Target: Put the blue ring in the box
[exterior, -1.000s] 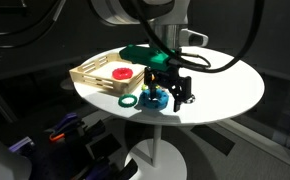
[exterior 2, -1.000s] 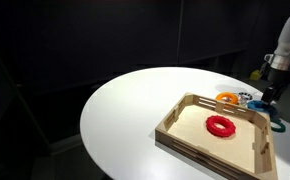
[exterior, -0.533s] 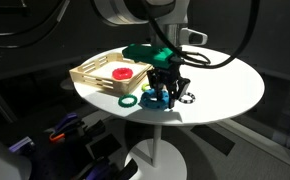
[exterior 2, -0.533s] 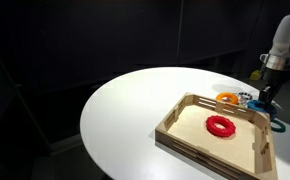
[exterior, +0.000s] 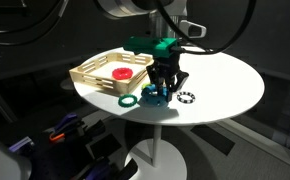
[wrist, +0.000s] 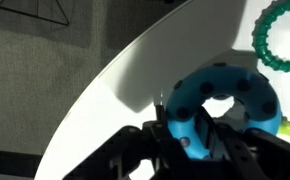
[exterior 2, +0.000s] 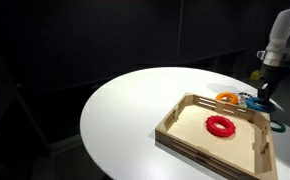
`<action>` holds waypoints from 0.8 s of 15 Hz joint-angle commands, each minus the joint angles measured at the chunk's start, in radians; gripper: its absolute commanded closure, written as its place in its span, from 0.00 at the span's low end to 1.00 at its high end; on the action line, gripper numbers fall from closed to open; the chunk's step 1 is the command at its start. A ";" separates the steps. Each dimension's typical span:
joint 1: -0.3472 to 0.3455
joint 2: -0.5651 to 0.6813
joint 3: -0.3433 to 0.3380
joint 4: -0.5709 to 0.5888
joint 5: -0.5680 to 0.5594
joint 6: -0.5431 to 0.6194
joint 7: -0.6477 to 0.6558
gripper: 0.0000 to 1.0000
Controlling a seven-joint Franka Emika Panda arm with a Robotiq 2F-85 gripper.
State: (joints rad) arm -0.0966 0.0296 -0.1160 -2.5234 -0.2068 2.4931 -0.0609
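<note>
The blue ring (exterior: 152,97) is a chunky, bumpy donut just above the white round table (exterior: 225,85), beside the near corner of the box (exterior: 93,74). My gripper (exterior: 165,88) comes down from above and is shut on the ring's rim. In the wrist view the blue ring (wrist: 228,98) fills the lower middle, with my gripper (wrist: 190,128) clamped across its band. The box (exterior 2: 185,130) is a shallow light wooden tray with a red ring (exterior 2: 220,124) inside. My gripper (exterior 2: 261,98) hangs past the box's far corner there.
A thin green ring (exterior: 129,101) lies at the table edge next to the blue one, also visible as the green ring (wrist: 280,35) in the wrist view. A dark beaded ring (exterior: 188,98) lies on the other side. An orange ring (exterior 2: 228,98) sits behind the box.
The jaws went from wide open around the blue ring to shut on it. The arm has shifted slightly sideways, and the dark beaded ring now shows clear of the fingers.
</note>
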 commanded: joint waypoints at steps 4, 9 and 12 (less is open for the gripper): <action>0.027 -0.101 0.038 0.012 0.050 -0.130 -0.008 0.90; 0.057 -0.147 0.054 0.014 0.200 -0.175 -0.070 0.90; 0.074 -0.148 0.063 0.020 0.259 -0.194 -0.088 0.90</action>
State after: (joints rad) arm -0.0340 -0.0988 -0.0593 -2.5146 0.0001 2.3420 -0.1148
